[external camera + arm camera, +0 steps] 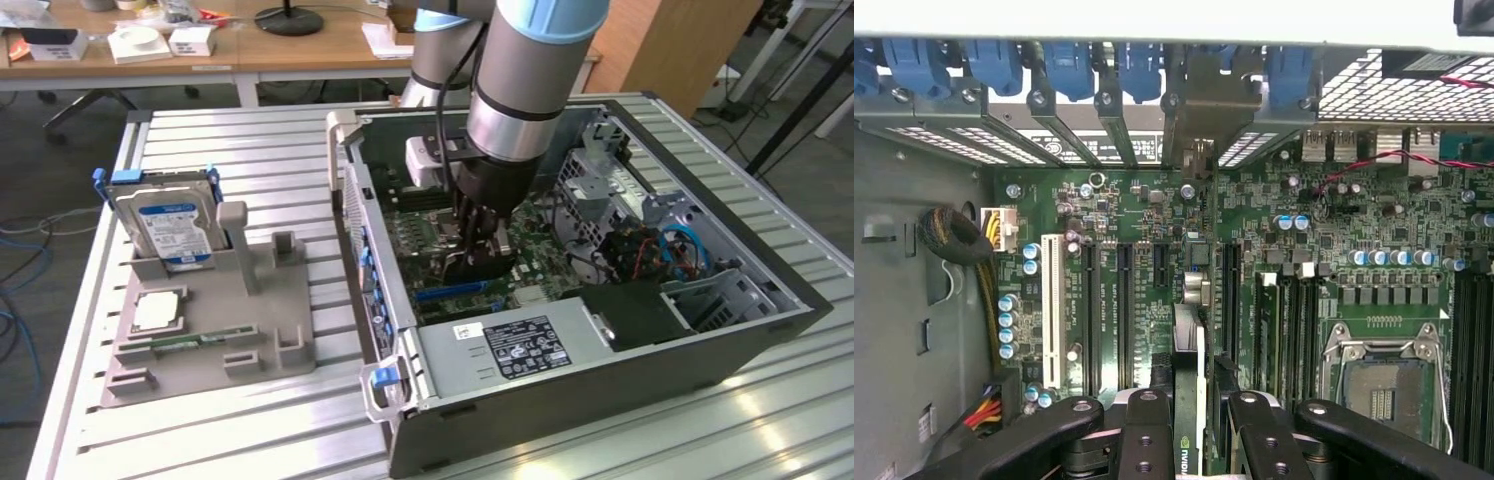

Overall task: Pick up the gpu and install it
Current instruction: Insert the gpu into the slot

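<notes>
A slatted metal table [240, 140] in a workshop carried an open computer case [587, 400]. The gripper [1199, 400] hung inside it, fingers closed narrowly on the gpu [1199, 335]. The card stood edge-on over the motherboard [1334, 230] and in line with its expansion slots, likely so that it would meet a slot squarely. The hard drive [167, 225] and CPU [158, 310] sat in a grey fixture [267, 350] beside the case.
</notes>
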Robot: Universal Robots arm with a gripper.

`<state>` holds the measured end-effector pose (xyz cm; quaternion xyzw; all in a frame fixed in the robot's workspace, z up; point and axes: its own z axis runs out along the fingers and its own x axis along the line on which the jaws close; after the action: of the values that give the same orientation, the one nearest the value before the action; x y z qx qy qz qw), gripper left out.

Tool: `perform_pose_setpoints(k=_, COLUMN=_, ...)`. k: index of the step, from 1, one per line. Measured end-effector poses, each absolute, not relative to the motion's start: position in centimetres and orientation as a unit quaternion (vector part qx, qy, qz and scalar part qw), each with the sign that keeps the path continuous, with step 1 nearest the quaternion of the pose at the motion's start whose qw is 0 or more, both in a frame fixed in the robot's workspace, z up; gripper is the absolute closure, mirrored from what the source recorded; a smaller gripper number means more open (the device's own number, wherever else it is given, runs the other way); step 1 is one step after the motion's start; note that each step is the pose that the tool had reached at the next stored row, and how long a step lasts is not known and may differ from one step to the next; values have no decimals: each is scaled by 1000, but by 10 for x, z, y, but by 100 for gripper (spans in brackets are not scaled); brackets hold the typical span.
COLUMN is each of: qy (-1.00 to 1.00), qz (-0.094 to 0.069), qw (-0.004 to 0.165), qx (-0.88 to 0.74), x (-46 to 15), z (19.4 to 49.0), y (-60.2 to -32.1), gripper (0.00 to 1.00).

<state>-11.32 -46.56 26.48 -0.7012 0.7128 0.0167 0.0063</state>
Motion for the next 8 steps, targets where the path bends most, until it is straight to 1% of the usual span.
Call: perform_pose_setpoints(k=8, qy=713, qz=17, qw=6, qx=-701, x=-113, z=263, y=-466, gripper=74)
